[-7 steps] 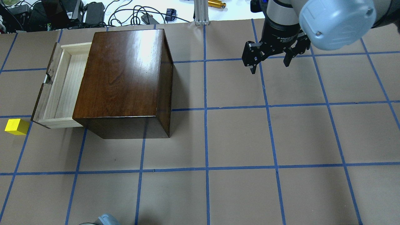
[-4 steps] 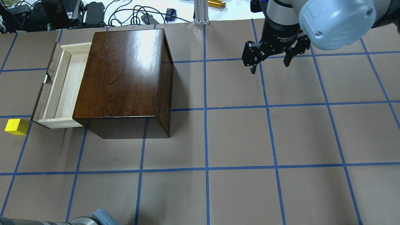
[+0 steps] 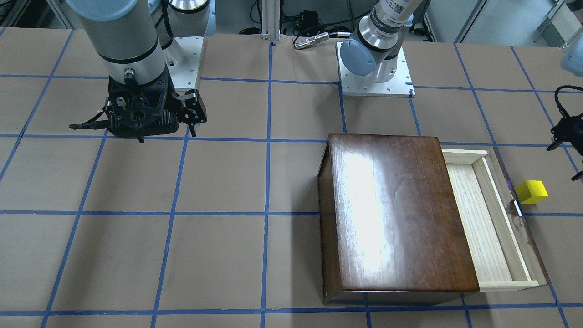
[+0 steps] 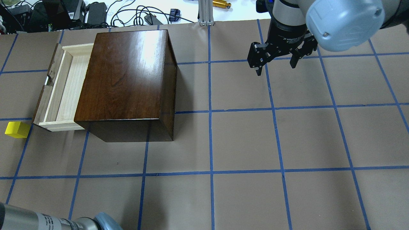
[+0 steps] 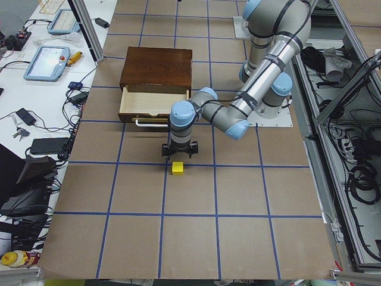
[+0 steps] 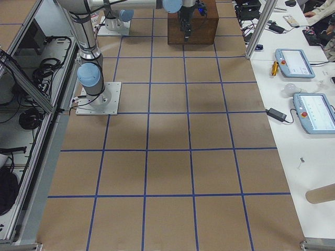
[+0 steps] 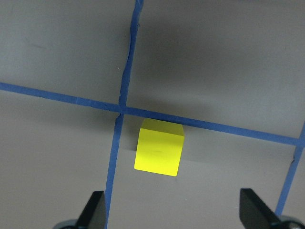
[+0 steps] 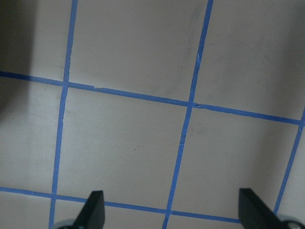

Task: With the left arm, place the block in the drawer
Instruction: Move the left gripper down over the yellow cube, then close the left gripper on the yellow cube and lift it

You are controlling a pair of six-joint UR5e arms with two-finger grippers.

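Observation:
The yellow block (image 4: 16, 129) lies on the table just off the open drawer's front corner; it also shows in the front view (image 3: 532, 191) and the left side view (image 5: 177, 168). The drawer (image 4: 64, 91) is pulled out of the dark-brown box (image 4: 124, 80), and its pale tray is empty. My left gripper (image 7: 174, 212) is open and hovers above the block (image 7: 159, 149), which lies between and ahead of its fingertips, untouched. It also shows at the front view's right edge (image 3: 568, 157). My right gripper (image 4: 276, 65) is open and empty, far from the box.
The left arm's forearm (image 4: 35, 220) crosses the near left corner of the overhead view. The right arm's elbow cap (image 4: 343, 22) hangs over the far right. Cables and power bricks (image 4: 96, 12) lie beyond the table's far edge.
My left arm's forearm has come further into the overhead view at the bottom left. The block, the drawer and my right gripper have not moved.

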